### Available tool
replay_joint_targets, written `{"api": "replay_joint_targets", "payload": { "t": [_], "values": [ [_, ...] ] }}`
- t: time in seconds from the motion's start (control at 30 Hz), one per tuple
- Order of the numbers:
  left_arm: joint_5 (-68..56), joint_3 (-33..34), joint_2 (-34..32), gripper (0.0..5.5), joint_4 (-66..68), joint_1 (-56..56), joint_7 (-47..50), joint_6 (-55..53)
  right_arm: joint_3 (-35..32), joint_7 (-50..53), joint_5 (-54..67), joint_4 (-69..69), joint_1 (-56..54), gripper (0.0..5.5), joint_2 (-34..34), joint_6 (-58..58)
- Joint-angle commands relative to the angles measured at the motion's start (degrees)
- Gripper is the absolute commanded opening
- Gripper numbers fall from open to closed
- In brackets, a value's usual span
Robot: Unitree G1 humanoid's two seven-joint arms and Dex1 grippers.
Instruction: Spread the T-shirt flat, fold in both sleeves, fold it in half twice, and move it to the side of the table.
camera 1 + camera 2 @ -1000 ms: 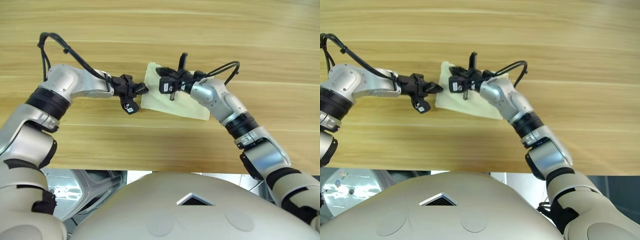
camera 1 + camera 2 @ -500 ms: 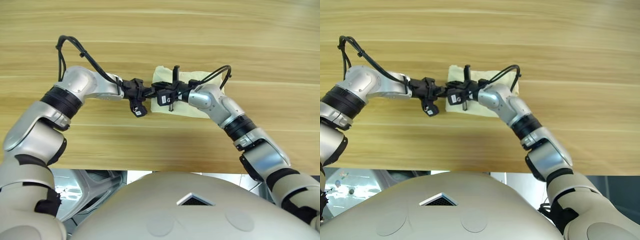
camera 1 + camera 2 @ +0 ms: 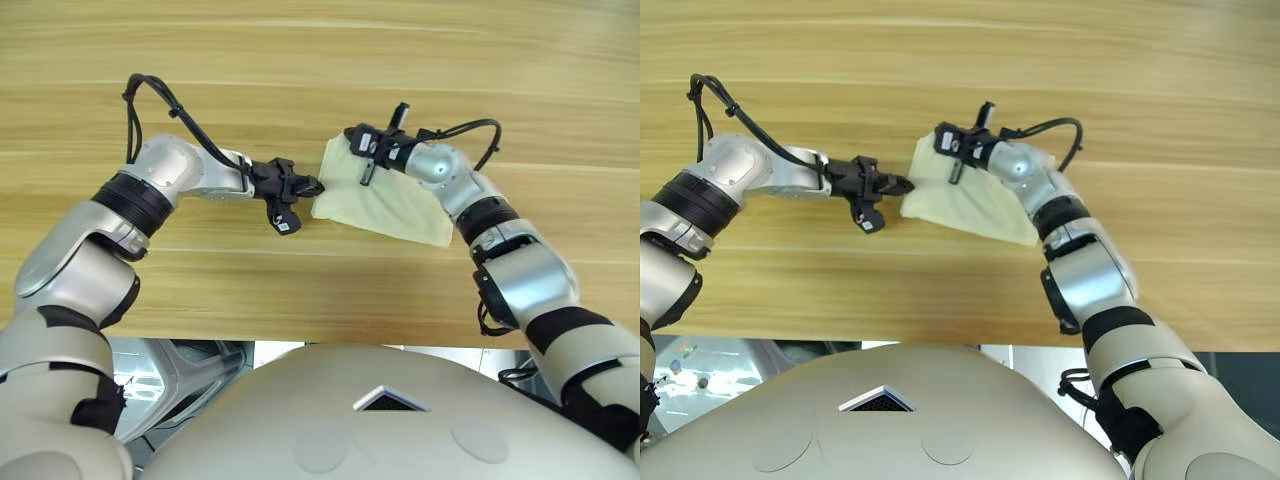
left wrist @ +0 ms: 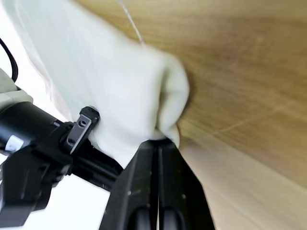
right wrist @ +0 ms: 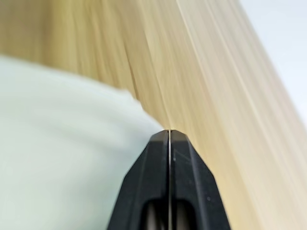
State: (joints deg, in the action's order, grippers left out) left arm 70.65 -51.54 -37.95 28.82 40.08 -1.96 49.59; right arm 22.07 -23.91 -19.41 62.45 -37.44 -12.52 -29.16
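The pale cream T-shirt (image 3: 385, 200) lies folded into a small rectangle on the wooden table (image 3: 300, 60), at the middle. My left gripper (image 3: 318, 187) is at the shirt's near left corner. In the left wrist view its fingers are shut, with the cloth (image 4: 110, 81) bunched at their tips. My right gripper (image 3: 350, 133) sits at the far left corner. Its fingers are pressed together at the edge of the fabric (image 5: 57, 143). The right forearm crosses above the shirt's far edge.
Bare wood stretches all around the shirt, with wide room to the left, to the right and at the far side. The table's front edge (image 3: 300, 340) runs just below the arms.
The shirt and both grippers have shifted to the right. My right gripper, beside the left one half a second ago, has swung away to the far left corner.
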Motion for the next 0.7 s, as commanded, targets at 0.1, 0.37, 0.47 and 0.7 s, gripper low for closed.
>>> {"api": "replay_joint_targets", "payload": {
  "t": [0.1,0.37,0.47,0.7],
  "values": [
    [3.3,-3.4,0.2,0.00,2.1,-1.8,0.0,0.2,-12.1,-14.0,15.2,2.4,-2.7,0.04,0.4,-2.0],
    [1.2,-1.1,0.4,0.00,1.1,-0.1,6.3,-0.9,-17.1,-17.8,18.7,4.7,-3.0,0.04,1.1,-3.1],
    [-0.5,2.4,-0.4,0.00,-1.6,1.4,10.7,-1.5,-17.5,-18.2,18.6,4.7,-2.1,0.04,1.5,-4.0],
    [-6.3,15.9,-4.8,0.00,-9.7,3.1,19.2,-2.0,-17.6,-21.2,18.9,3.2,1.6,0.04,1.6,-7.6]
  ]
}}
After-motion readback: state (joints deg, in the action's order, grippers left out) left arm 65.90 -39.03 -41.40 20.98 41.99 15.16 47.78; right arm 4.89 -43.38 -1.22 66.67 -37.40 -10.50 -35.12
